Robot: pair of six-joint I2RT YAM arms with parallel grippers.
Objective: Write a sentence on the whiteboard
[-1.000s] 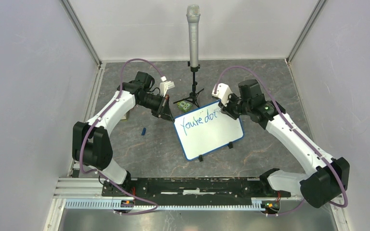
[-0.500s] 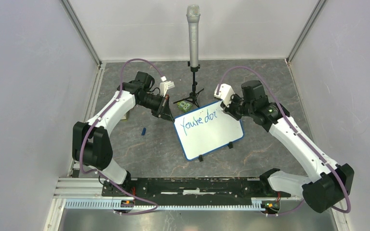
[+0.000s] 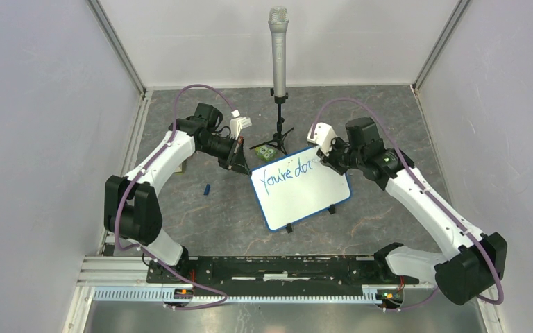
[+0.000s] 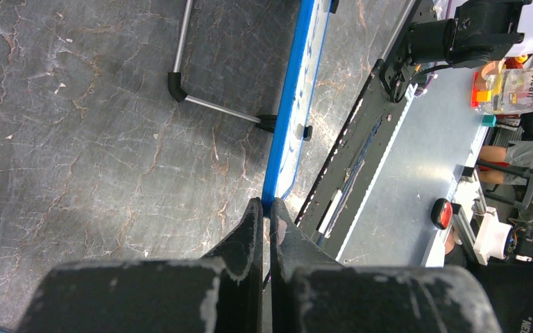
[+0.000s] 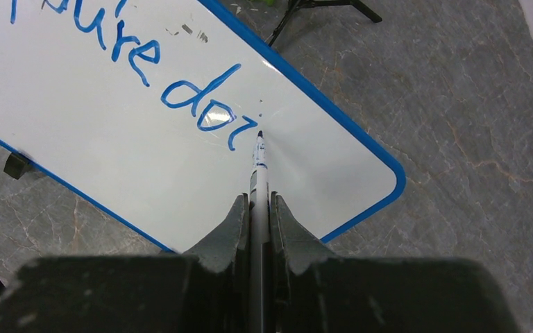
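Across the far half of the small white rectangular whiteboard [image 3: 305,198] with a thin blue edge runs the blue handwritten sentence [image 3: 288,171] "You're doi". The board sits on a grey marbled table [image 3: 215,215]. The left gripper [image 4: 266,202] is clamped on its left corner. The right gripper [image 5: 258,201] grasps a slim pale marker [image 5: 259,170], its tip touching the board just past the "i".

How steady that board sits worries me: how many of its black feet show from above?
2. Both sit along the whiteboard's near edge: one foot near its left corner, the other foot further right. Others may be hidden beneath the board.
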